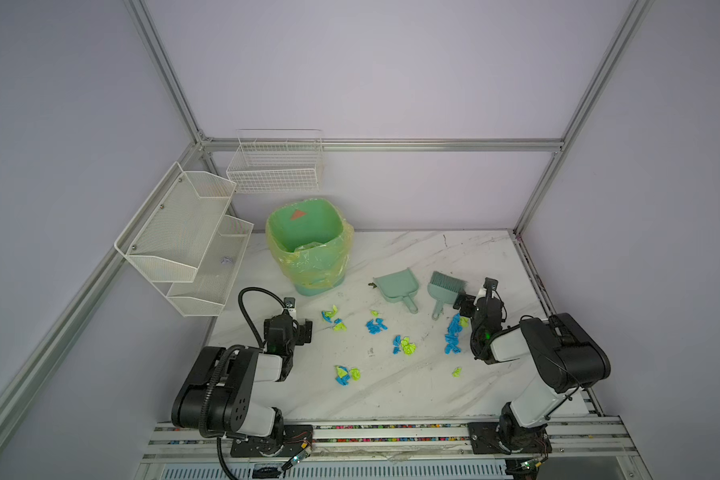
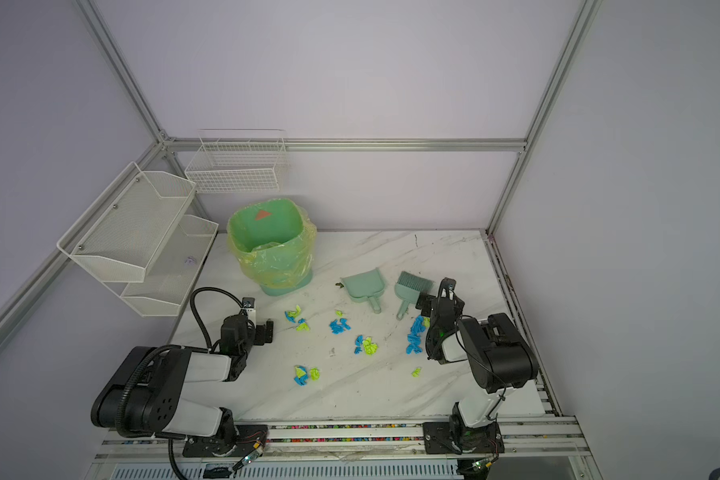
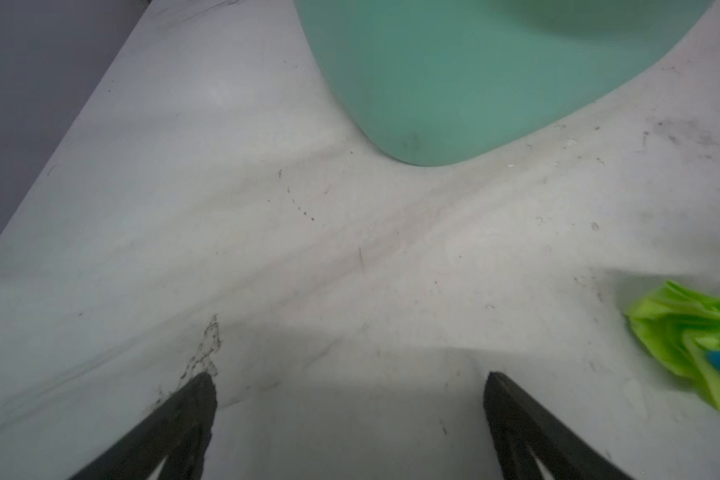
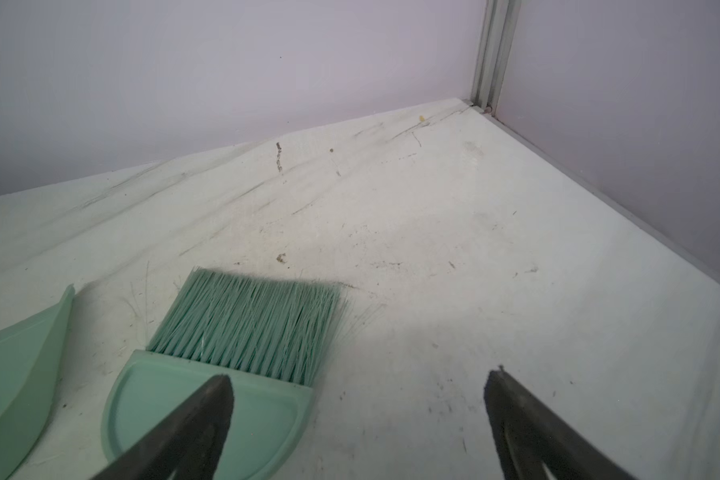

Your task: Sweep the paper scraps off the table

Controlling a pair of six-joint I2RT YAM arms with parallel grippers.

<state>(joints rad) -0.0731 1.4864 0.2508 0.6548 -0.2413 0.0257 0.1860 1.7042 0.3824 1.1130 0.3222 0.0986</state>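
The brush point(image 1: 443, 289) and dustpan point(image 1: 395, 284) lie side by side, handles toward the arms, probably for easy pickup. The paper scraps point(image 1: 404, 345) are scattered mid-table point(image 1: 391, 395), in front of both tools. The left gripper point(image 3: 350, 378) and right gripper point(image 4: 358, 376) both gape empty, the right one near the brush, whose handle the right wrist view cuts off.

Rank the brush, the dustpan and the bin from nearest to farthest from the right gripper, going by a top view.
1. The brush, right beside the right gripper.
2. The dustpan, just left of the brush.
3. The bin, far left, toward the back.
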